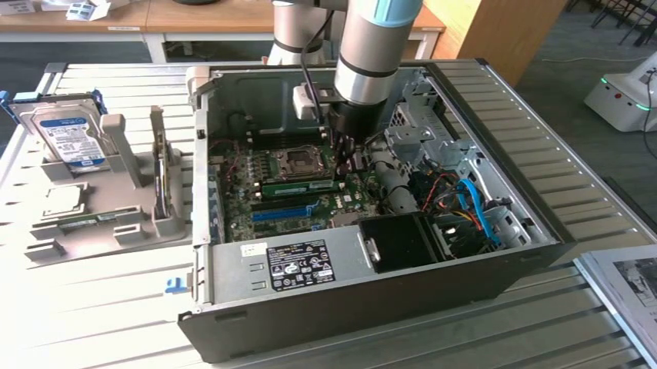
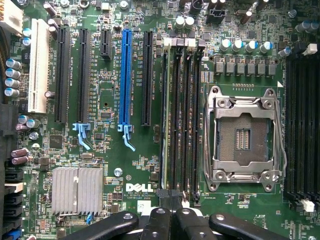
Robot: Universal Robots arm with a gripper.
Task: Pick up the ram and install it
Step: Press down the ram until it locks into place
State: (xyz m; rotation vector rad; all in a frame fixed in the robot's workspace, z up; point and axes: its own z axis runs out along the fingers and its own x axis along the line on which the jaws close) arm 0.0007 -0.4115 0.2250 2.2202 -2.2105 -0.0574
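The ram (image 1: pixel 298 185) is a slim green strip standing on edge in a memory slot of the motherboard (image 1: pixel 241 192), inside the open computer case. In the wrist view the ram (image 2: pixel 164 120) shows edge-on, in the slot nearest the blue slot. My gripper (image 1: pixel 346 163) hangs straight down inside the case, over the end of the ram towards the exterior view's right. Seen from the wrist, the gripper (image 2: pixel 170 215) has its black fingers (image 2: pixel 157 222) pressed together, shut, with nothing visible between them. I cannot tell whether the tips touch the ram.
The CPU socket (image 2: pixel 243 132) lies beside the memory slots, and a long blue slot (image 2: pixel 125 80) on their other side. Cables and a black drive box (image 1: pixel 411 238) crowd the case towards the exterior view's right. A grey fixture (image 1: pixel 108 223) with a hard drive (image 1: pixel 70 134) stands outside the case.
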